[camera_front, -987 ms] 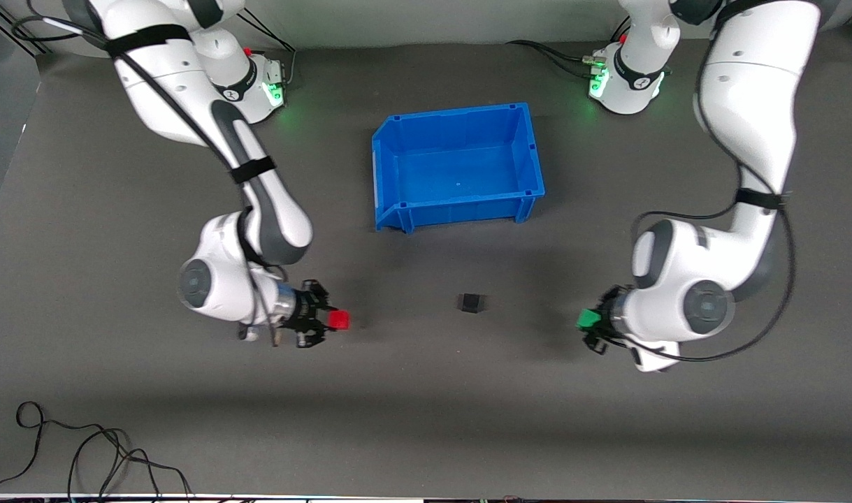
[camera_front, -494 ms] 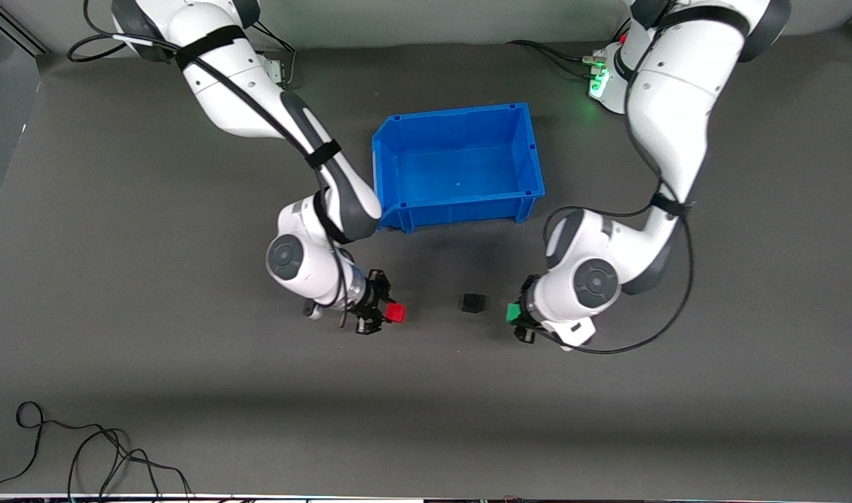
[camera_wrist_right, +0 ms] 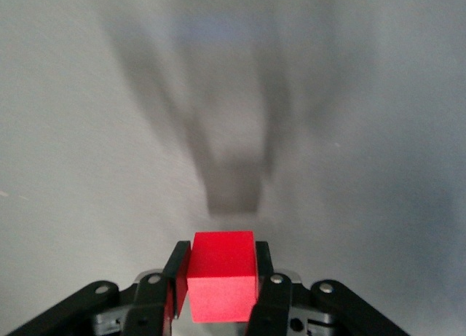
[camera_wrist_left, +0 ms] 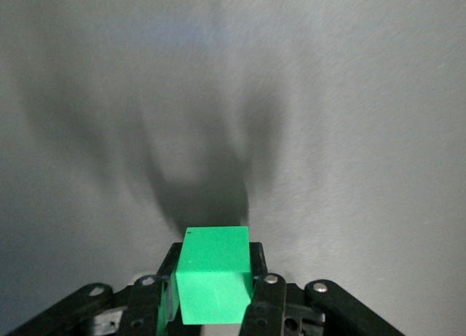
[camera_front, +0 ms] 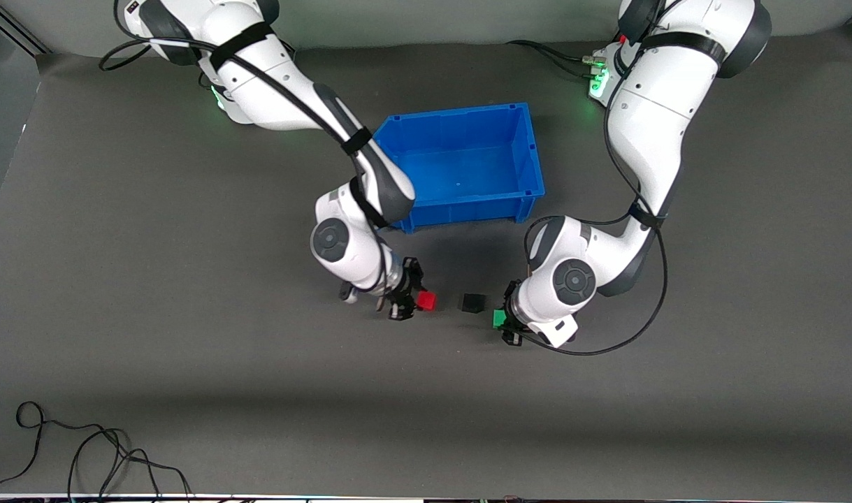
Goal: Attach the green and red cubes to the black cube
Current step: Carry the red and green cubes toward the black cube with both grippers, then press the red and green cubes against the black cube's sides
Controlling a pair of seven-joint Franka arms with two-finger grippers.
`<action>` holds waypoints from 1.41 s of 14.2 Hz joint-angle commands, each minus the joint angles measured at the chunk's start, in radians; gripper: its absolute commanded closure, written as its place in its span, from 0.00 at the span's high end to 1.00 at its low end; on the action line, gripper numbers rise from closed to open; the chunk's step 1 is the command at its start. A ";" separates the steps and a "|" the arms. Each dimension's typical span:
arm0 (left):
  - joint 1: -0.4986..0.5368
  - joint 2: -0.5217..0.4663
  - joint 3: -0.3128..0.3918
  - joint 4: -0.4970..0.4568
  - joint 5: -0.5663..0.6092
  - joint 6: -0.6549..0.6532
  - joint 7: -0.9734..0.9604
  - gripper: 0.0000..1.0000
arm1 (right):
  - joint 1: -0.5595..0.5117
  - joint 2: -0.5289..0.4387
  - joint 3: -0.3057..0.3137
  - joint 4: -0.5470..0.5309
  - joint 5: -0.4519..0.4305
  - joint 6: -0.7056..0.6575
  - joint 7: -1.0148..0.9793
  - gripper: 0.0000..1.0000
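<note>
Dark grey matting covers the table, which fills nearly the whole front view, with a loose black cable lying at the lower left of the frame. Just above the centre of the frame stands an open blue bin. Both white arms reach down from the top edge and bend inward below it. The right gripper, a little left of centre, has its fingers clamped on the red cube; the right wrist view shows that cube squeezed between both pads. The left gripper, right of centre, is closed on the green cube, seen pinched in the left wrist view. Between them the black cube sits on the mat, apart from both coloured cubes.
</note>
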 commanded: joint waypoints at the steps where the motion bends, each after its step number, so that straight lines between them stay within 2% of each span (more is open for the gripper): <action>1: -0.035 -0.002 0.014 0.001 -0.012 -0.009 -0.026 0.00 | 0.024 0.043 -0.015 0.043 0.003 0.005 0.020 0.28; 7: -0.066 -0.006 0.012 -0.013 -0.013 0.000 -0.066 0.00 | 0.041 0.080 -0.015 0.077 -0.081 0.005 0.005 0.28; 12: -0.072 -0.006 0.012 -0.012 -0.019 0.007 -0.079 0.00 | 0.045 0.123 -0.013 0.157 -0.069 0.005 0.057 0.28; 18: -0.092 -0.007 0.012 -0.009 -0.026 0.005 -0.089 0.02 | 0.045 0.157 -0.015 0.215 -0.093 0.008 0.051 0.29; 19: -0.092 -0.007 0.012 -0.007 -0.024 0.007 -0.084 0.12 | 0.045 0.157 -0.015 0.214 -0.093 0.008 0.048 0.34; 20: -0.092 -0.009 0.012 -0.005 -0.021 0.005 -0.072 0.41 | 0.045 0.157 -0.015 0.212 -0.099 0.008 0.046 0.36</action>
